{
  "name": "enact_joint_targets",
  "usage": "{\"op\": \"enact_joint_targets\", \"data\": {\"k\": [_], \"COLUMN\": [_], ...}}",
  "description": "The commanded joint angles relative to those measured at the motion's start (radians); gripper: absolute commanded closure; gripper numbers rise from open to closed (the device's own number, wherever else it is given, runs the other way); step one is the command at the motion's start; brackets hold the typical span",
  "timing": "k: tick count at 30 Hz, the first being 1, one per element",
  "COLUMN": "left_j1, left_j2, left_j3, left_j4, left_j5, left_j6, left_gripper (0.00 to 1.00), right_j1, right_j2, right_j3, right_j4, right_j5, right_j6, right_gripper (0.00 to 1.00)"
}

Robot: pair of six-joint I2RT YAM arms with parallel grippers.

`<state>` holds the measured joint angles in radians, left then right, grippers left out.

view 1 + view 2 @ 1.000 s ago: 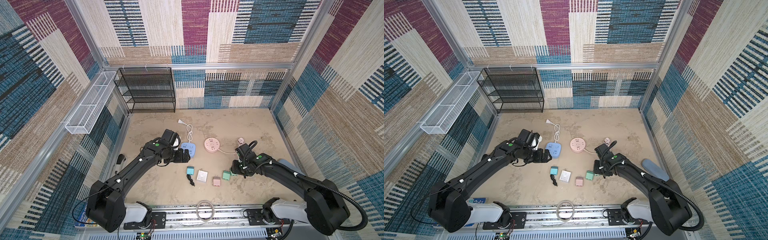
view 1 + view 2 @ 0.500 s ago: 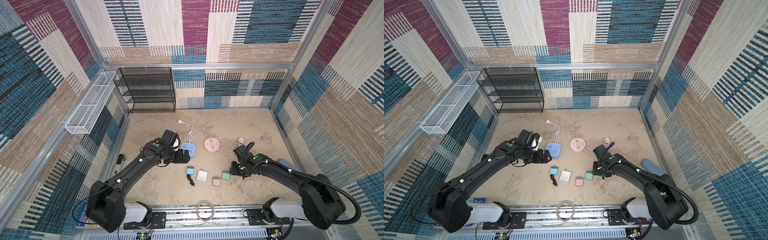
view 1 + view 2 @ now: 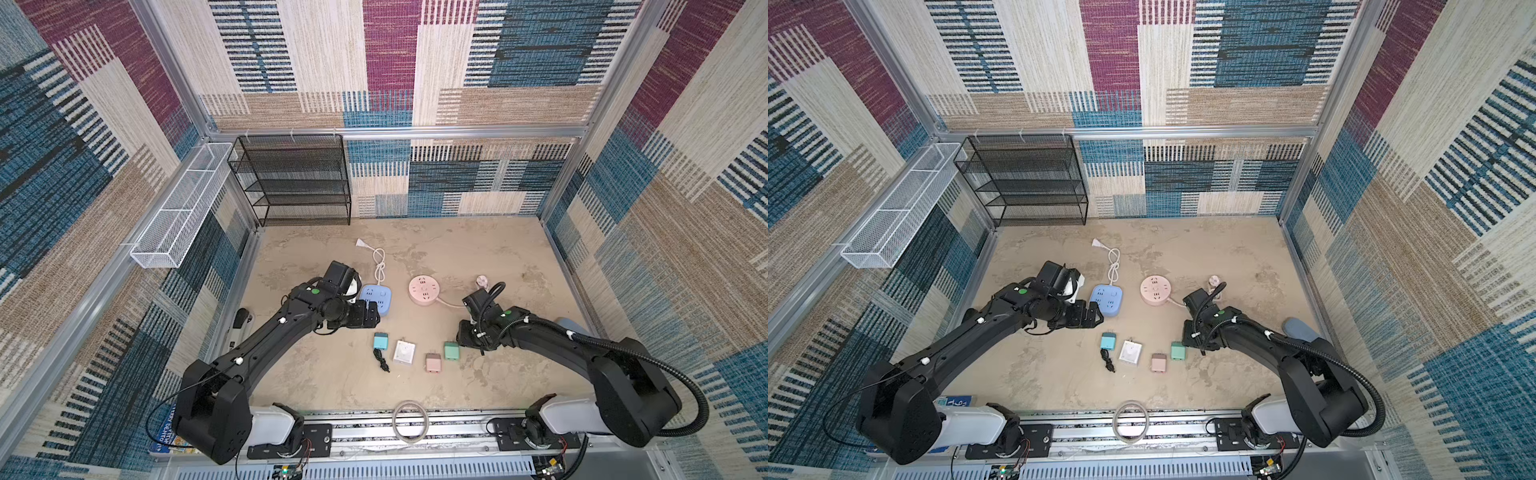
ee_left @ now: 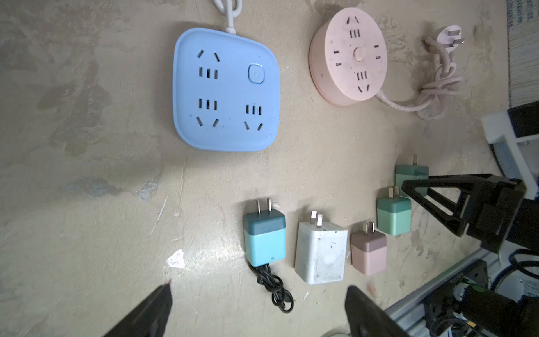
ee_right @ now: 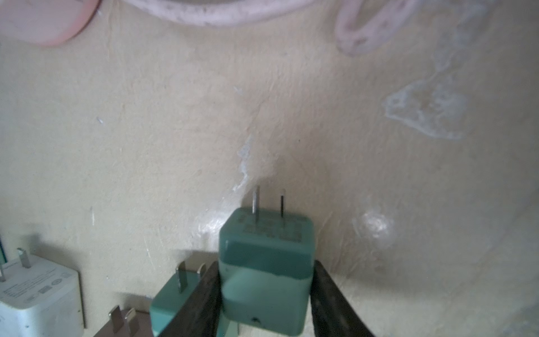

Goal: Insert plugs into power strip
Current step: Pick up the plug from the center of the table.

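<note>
Four plugs lie in a row on the tan floor: teal with black cord [image 3: 380, 340], white [image 3: 404, 352], pink [image 3: 433, 362] and mint green [image 3: 451, 350]. My right gripper [image 5: 265, 291] is shut on a second mint green plug [image 5: 267, 248], its prongs pointing away from the wrist; in the left wrist view this plug [image 4: 411, 175] sits between the black fingers [image 4: 437, 186]. Whether it is off the floor I cannot tell. Beyond the row lies the blue power strip [image 3: 376, 297], with a pink round one [image 3: 424, 291] beside it. My left gripper [image 4: 258, 291] hangs open over the teal plug's cord.
A black wire shelf [image 3: 291, 178] stands at the back left, with a white wire basket [image 3: 178, 208] on the left wall. The blue strip's white cord [image 3: 376, 262] runs toward the back. A pink cord with round plug [image 3: 481, 281] lies near my right arm. A cable ring [image 3: 410, 419] rests on the front rail.
My right wrist has edged slightly left with the mint green plug in its grip. The left arm and the loose plugs have stayed where they were.
</note>
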<state>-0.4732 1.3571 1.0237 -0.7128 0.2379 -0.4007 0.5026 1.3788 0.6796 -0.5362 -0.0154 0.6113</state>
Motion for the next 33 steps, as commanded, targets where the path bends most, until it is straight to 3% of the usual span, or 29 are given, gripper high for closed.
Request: {"op": "enact_joint_targets", "data": {"k": [1, 7, 13, 18, 22, 25, 28, 33], "left_j1": [0.001, -0.001, -0.001, -0.001, -0.001, -0.001, -0.001, -0.005], "left_j2": [0.010, 0.020, 0.028, 0.023, 0.017, 0.016, 0.010, -0.014], "left_j3": [-0.002, 0.006, 0.008, -0.003, -0.004, 0.010, 0.029, 0.046], "left_j4": [0.025, 0.029, 0.039, 0.067, 0.088, 0.093, 0.093, 0.091], "left_j5": [0.009, 0.017, 0.023, 0.035, 0.053, 0.069, 0.113, 0.158], "left_j6": [0.002, 0.004, 0.002, -0.016, -0.036, -0.048, -0.066, -0.087], "left_gripper": [0.03, 0.03, 0.04, 0.09, 0.11, 0.14, 0.15, 0.15], "right_j1": [0.000, 0.000, 0.000, 0.000, 0.001, 0.000, 0.002, 0.001], "right_j2": [0.012, 0.023, 0.027, 0.017, 0.006, -0.004, -0.047, -0.058], "right_j3": [-0.006, 0.001, 0.015, 0.043, 0.082, 0.137, 0.158, 0.205], "right_j4": [-0.002, 0.012, 0.008, -0.020, -0.047, -0.082, -0.051, -0.072], "right_j5": [0.026, 0.027, 0.032, 0.054, 0.080, 0.084, -0.025, -0.095], "right_j6": [0.001, 0.004, 0.002, -0.008, -0.023, -0.052, -0.128, -0.180], "right_gripper": [0.50, 0.49, 0.56, 0.72, 0.99, 1.00, 1.00, 1.00]}}
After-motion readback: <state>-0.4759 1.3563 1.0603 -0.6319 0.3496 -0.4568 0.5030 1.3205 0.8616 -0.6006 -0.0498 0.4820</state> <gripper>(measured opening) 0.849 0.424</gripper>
